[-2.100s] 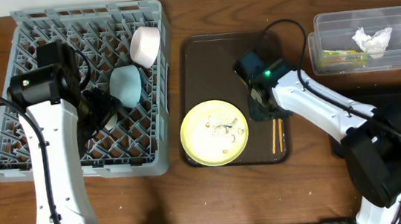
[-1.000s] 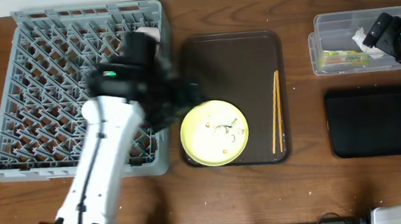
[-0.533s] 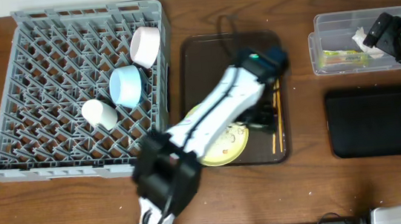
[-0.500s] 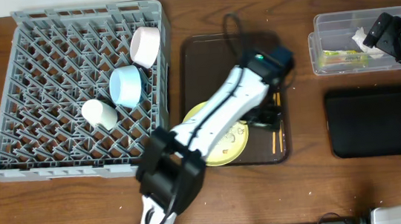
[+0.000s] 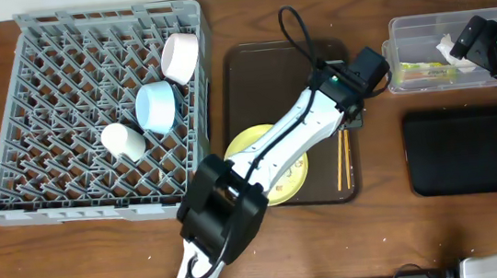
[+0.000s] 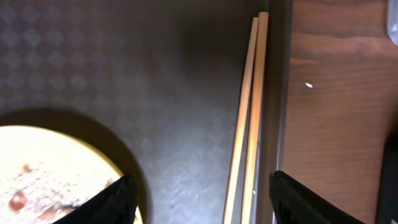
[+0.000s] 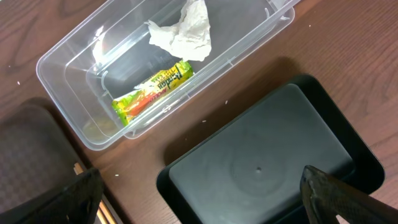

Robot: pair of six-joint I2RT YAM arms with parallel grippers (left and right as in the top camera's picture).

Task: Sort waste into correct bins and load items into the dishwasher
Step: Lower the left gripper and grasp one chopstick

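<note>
The wooden chopsticks [image 6: 249, 112] lie along the right rim of the brown tray [image 5: 260, 73]. My left gripper [image 5: 346, 115] hangs over their upper half, open, with the sticks lying loose between its fingers [image 6: 118, 202]. The yellow plate [image 5: 280, 177] with rice-like scraps [image 6: 18, 199] sits on the tray, partly hidden by my left arm. The grey rack [image 5: 56, 67] holds the pinkish-white bowl [image 5: 180, 56], blue bowl [image 5: 157, 107] and cream cup [image 5: 124, 141]. Tissue [image 7: 186, 31] and wrapper [image 7: 152, 87] lie in the clear tub [image 7: 68, 56]. My right gripper [image 7: 205, 199] is open above the clear tub.
The clear tub [image 5: 459, 71] and black tray [image 5: 472, 148] stand at the right side of the wooden table, the tub behind the tray. My left arm stretches diagonally from the front edge across the brown tray. A strip of bare wood separates the brown tray from the bins.
My left arm has swung from the rack's right edge across the plate to the chopsticks at the tray's right rim. The right arm has not moved.
</note>
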